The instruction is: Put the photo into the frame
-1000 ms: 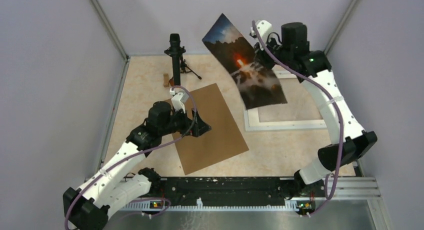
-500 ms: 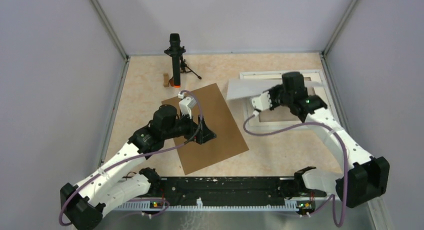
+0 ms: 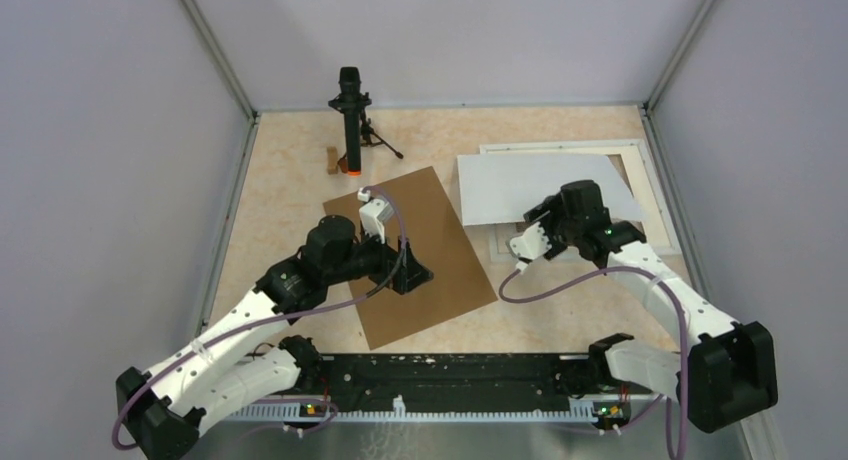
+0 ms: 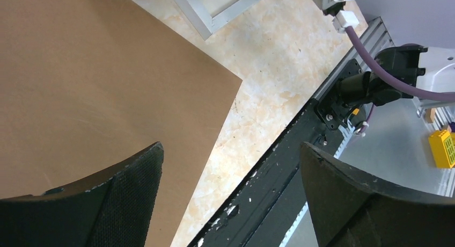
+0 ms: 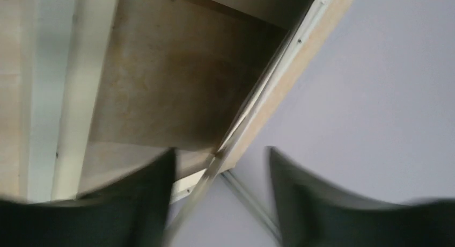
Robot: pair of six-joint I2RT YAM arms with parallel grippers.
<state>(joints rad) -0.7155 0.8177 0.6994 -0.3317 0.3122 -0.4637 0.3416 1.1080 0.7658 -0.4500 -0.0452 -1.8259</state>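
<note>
At the worktop's [image 3: 290, 180] far right, the photo [image 3: 540, 185] lies white back up across the frame [image 3: 657, 210]. Right end effector [image 5: 220, 150], at its near edge, has jaws parted, gripping nothing. Left end effector [image 4: 230, 145] gapes empty over cardboard [image 3: 450, 250].

Top view: even, diffuse overhead light, soft faint shadows on the bench [image 3: 290, 170]. Left wrist: sharp, jaws near-black along the bottom edge. Right wrist: dim, heavy motion blur, only the wall [image 5: 375, 96] and frame strips bright.
</note>
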